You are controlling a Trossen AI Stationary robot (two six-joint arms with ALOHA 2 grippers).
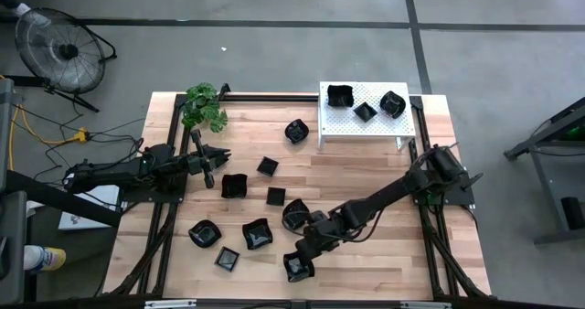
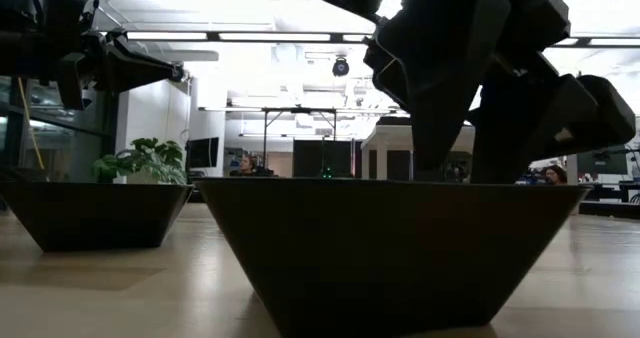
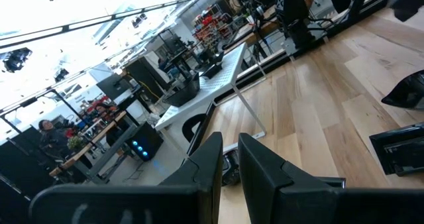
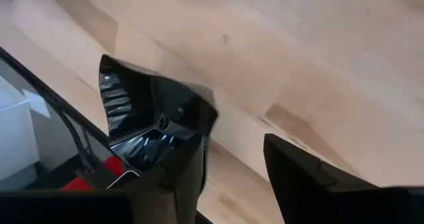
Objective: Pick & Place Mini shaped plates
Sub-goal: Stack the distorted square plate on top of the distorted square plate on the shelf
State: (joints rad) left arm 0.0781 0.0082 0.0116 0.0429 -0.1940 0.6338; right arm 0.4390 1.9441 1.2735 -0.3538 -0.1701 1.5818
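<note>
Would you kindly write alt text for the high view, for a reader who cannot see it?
Seen from above, the right gripper reaches over a black dish near the wooden table's front edge. More mini shaped plates lie scattered mid-table, and three sit on the white rack. The left gripper waits left.

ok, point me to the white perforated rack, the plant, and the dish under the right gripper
white perforated rack [image 1: 352, 124], high view, bare part of its top.
plant [image 1: 205, 106], high view, middle of its leaves.
black dish at the right gripper [image 1: 298, 269], high view, its visible rim.
</note>
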